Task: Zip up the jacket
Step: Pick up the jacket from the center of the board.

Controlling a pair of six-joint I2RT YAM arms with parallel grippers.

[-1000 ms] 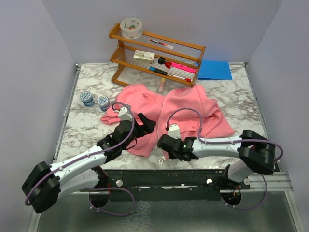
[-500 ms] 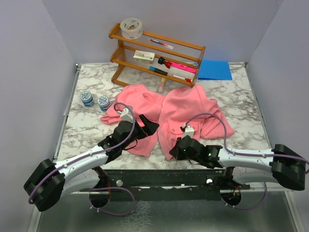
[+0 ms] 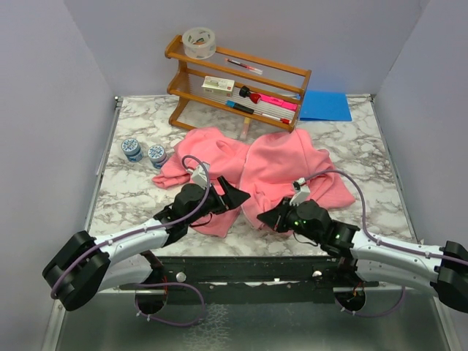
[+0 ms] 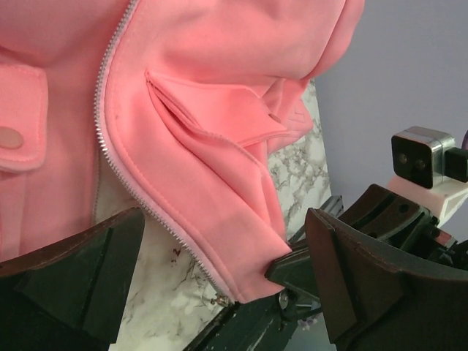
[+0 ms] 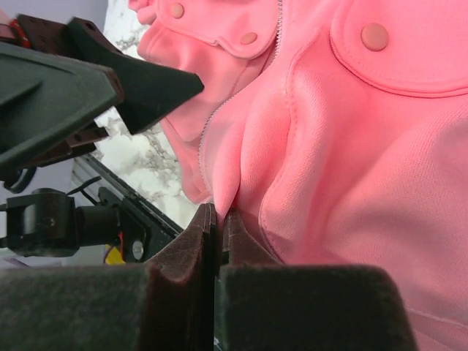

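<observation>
Fleece is what fills the middle of the table (image 3: 365,157): the pink jacket (image 3: 281,164) lies spread flat with its front unzipped, the two halves parted and the bottom hem toward the arms. The right claw (image 3: 269,219) is pressed together on the lower corner of one front half, right where the zipper teeth (image 4: 124,164) run out, and only a thin lip of cloth sits between its fingers (image 5: 208,241). The left claw (image 3: 231,199) hangs just beside it with its jaws spread wide and nothing in them, the toothed edge lying between them in its own camera. My worry is that pinch: with so little fleece caught, any pull to line up the halves could let the corner slide free. The open claw could also close on a fold of soft cloth instead of the zipper end, since I can't pick out the slider from any view. The two claws are very near each other, so a careless reach might knock them together or drag the jacket off line.
</observation>
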